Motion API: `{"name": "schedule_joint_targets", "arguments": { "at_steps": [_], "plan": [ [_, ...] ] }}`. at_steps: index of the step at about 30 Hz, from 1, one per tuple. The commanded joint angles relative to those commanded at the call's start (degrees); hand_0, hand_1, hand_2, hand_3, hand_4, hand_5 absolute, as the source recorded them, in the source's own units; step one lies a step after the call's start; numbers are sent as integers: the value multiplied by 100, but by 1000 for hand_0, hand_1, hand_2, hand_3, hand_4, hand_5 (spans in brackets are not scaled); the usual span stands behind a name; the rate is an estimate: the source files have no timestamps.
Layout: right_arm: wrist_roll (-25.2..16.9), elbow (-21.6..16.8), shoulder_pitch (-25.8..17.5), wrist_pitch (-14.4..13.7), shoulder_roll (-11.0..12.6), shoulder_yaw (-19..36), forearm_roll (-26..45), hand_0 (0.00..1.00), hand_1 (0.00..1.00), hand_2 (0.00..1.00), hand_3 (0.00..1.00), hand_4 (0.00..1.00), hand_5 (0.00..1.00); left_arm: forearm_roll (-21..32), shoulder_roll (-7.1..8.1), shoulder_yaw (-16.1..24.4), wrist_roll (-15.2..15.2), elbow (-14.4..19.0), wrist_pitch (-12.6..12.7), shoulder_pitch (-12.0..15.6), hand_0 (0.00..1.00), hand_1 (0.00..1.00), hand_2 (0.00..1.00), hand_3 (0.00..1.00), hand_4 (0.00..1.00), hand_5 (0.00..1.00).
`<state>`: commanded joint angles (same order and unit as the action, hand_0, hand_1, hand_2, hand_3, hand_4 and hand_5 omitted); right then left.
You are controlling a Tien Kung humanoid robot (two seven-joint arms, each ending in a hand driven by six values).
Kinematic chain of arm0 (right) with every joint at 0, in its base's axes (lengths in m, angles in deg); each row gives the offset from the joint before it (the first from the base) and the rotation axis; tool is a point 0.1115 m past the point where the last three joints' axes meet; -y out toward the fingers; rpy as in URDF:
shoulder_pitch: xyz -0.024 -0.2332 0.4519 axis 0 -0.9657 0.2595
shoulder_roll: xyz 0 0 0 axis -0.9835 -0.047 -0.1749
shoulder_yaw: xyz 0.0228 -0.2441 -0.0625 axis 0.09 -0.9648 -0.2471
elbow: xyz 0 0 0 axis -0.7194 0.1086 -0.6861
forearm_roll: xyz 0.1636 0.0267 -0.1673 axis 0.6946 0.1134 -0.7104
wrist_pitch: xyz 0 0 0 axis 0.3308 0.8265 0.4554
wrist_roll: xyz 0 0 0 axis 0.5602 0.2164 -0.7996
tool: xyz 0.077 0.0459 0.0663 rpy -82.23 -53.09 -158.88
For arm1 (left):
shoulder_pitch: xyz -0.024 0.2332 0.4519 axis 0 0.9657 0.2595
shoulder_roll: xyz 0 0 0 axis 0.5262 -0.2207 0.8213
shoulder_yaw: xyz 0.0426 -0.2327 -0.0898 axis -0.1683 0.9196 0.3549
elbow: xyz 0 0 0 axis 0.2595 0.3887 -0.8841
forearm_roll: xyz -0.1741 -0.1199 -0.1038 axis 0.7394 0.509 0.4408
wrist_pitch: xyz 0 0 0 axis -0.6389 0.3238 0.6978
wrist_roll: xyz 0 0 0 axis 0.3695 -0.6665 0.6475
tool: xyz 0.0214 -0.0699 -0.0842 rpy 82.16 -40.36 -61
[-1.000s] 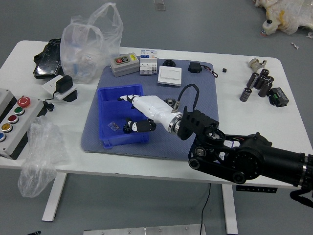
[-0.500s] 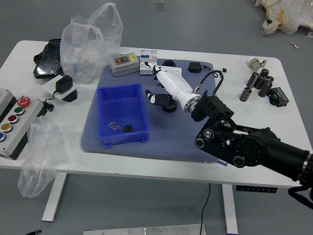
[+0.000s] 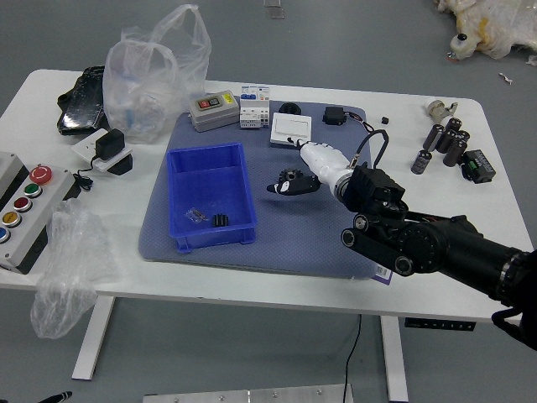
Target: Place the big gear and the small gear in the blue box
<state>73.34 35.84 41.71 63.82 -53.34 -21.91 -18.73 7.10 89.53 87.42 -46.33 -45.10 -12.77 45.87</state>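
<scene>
1. Between the blue box (image 3: 173, 201) and the right edge of the surface (image 3: 470, 210), about midway from far edge to near edge, the big gear (image 3: 290, 175) lies on the blue-grey mat (image 3: 302, 243), outside the box.
2. Right hand (image 3: 329, 170): positioned at the big gear. The fingers (image 3: 320, 158) are parted, the pale ones on the far side and the dark thumb on the near side, with the gear between them. Firm contact cannot be told.
3. Small gear (image 3: 220, 220): judged to be the dark ribbed part inside the box, at the corner toward the surface's near edge and the right. A clear plastic bag (image 3: 195, 216) lies beside it.
4. Left hand (image 3: 59, 397): only a dark tip shows, beyond the surface's near edge, at lower left. Its state cannot be told.
5. Step in hand: pick-up of the big gear. The small gear's placement appears complete.
6. Next move: close the thumb against the opposing fingers, confirm the grip, then lift clear of the box wall. Carry toward the surface's left edge and release over the box floor.
7. Caution: an off-centre pinch may tip or push the gear. A low carry may strike the box's right wall.
</scene>
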Motion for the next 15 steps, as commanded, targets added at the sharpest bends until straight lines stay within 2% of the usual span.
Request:
{"name": "schedule_joint_targets", "arguments": {
  "at_steps": [1,6,7,12,13,15],
  "plan": [
    [-1,35,-1,-22,-17,-48,49,998,998,998,998,998,532,-5,0,3,1,0,-1,-3,716,624,630,730,820,599],
    [-14,154,-15,-253,-66,-237,266,998,998,998,998,998,532,-20,1,4,2,0,-5,-16,716,624,630,730,820,599],
    [-17,179,-18,-319,-75,-283,321,998,834,801,892,849,268,-24,0,4,2,0,-6,-19,716,624,630,730,820,597],
    [-57,255,-30,-599,-117,-476,482,998,834,801,892,849,268,-27,-2,-3,-4,0,-10,-30,716,624,630,730,820,597],
    [-56,261,-32,-647,-128,-509,486,948,737,652,799,733,147,-30,-2,-3,-5,-1,-10,-33,716,624,630,730,819,595],
    [-49,273,-35,-690,-143,-555,491,948,737,652,799,733,147,-36,-1,-2,-7,-2,-12,-39,716,624,630,730,819,595]
  ]
}}
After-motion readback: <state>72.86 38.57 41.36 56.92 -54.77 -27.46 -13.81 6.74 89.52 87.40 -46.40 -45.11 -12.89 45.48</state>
